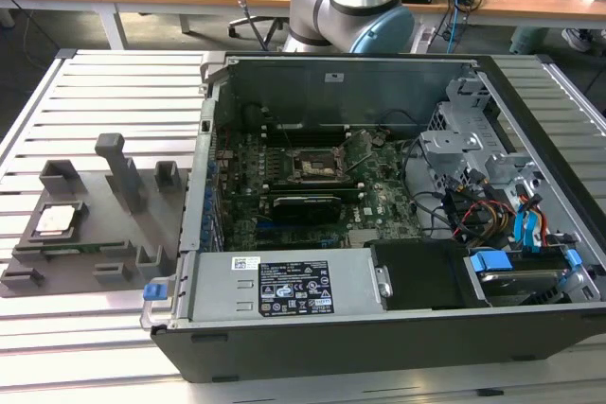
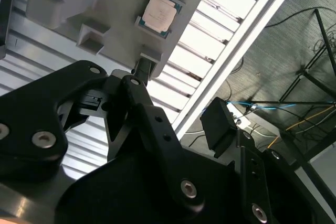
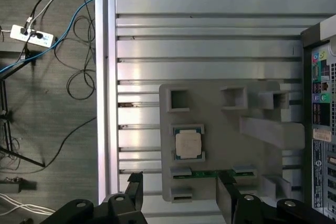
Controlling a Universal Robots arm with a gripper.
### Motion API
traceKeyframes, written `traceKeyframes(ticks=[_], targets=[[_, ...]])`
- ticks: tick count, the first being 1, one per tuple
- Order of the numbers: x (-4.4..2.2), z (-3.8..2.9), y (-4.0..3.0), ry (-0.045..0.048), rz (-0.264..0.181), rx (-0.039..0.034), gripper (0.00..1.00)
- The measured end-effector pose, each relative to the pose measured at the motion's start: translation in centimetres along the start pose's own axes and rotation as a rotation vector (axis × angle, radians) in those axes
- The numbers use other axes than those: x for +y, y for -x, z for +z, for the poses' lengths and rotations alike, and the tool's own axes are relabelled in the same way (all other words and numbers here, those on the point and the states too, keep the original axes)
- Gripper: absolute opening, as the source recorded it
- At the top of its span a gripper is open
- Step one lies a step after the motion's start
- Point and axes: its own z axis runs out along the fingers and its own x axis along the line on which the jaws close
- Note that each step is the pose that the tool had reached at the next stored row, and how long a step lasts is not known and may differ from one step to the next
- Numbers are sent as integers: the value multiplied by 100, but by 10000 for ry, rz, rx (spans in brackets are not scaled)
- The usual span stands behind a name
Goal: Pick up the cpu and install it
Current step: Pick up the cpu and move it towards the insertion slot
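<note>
First wrist view: the end effector (image 3: 178, 184) hung released and empty over the grey tray (image 3: 210, 90) on the slatted bench (image 3: 210, 24), where the cpu (image 3: 188, 144) lay in its recess, not yet lifted. Neither pickup nor installation into the socket (image 1: 314, 166) of the open computer case (image 1: 379, 347) appeared begun.

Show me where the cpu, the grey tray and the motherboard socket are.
cpu (image 3: 188, 144): first wrist view, middle of its silver top.
grey tray (image 3: 210, 109): first wrist view, bare flat part of its surface.
motherboard socket (image 1: 312, 166): exterior view, centre of the socket frame.
</note>
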Motion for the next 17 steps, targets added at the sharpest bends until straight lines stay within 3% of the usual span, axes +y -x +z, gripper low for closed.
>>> traceKeyframes(ticks=[17], targets=[[0,60,-2,-5,0,0,66]])
